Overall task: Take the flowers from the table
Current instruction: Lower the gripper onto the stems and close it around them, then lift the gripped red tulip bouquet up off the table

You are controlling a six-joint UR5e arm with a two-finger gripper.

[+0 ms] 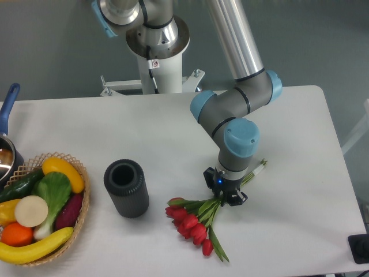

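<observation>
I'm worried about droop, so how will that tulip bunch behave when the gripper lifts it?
The tulips are gripped mid-stem by the gripper, so the heads will probably sag. Loose leaves look floppy. The bunch seems light; thin stems could bruise.

Bright, even overhead light, soft shadows, sharp focus, no glare.

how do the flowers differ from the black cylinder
The flowers lie flat on the table, red heads and green stems; the cylinder stands upright, all black. The gripper is down over the flowers' stems; the cylinder stands alone, apart from it. Both rest on the table.
</observation>
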